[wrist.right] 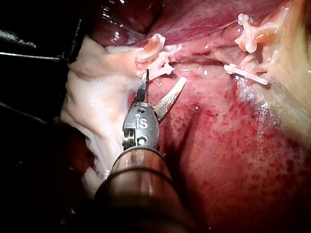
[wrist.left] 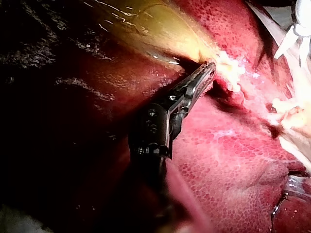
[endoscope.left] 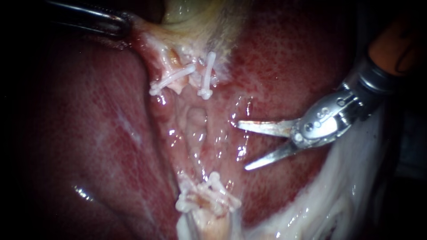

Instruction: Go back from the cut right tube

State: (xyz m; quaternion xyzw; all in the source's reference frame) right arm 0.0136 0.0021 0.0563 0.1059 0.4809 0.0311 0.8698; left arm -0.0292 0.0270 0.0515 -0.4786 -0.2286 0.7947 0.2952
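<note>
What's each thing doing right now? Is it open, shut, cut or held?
Left instrument: shut on the gallbladder.
Right instrument: open, holding nothing.
Gallbladder: held at its edge.
Tubes: cut through, ends apart.
Upper clips: shut on the upper tube ends.
Lower clips: shut on the lower tube ends.

right instrument seemingly clear; clips nearby

The liver is wet and glossy, the clips smooth white plastic, the right instrument bright metal.
</note>
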